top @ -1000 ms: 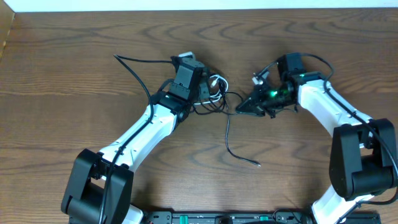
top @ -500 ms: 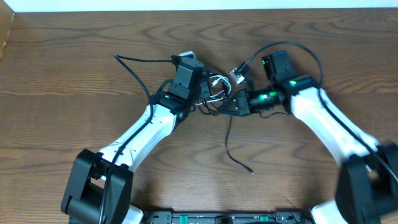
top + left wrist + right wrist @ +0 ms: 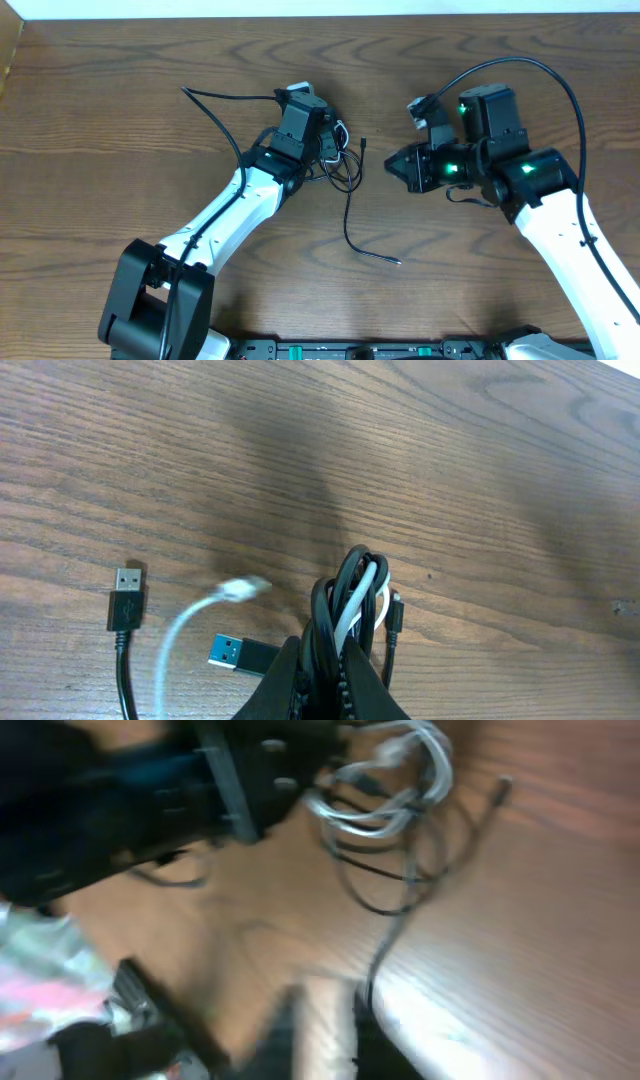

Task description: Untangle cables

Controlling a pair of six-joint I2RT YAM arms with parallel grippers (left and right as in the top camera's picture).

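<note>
The cables sit as a tangle of thin black and white cord. My left gripper (image 3: 326, 150) is shut on that bundle (image 3: 352, 595), black and white strands pinched between its fingers (image 3: 372, 682). A loose white loop (image 3: 178, 645) ends in a small plug. A blue-tipped USB plug (image 3: 238, 652) and a black USB plug (image 3: 125, 595) lie on the wood beside it. One black cable (image 3: 348, 215) trails from the tangle toward me. My right gripper (image 3: 393, 166) hovers to the right of the tangle, apart from it. In the blurred right wrist view its jaws stand slightly open, with bare wood between them.
A thicker black arm wire (image 3: 215, 100) arcs out behind the left arm, and another (image 3: 560, 80) loops over the right arm. The table's far edge (image 3: 320, 14) runs along the top, with a cardboard piece (image 3: 8, 55) at the far left.
My right gripper lifted up from the table, opened a little and let the black cable go. The loose black strand shifted left. The left gripper kept its hold.
</note>
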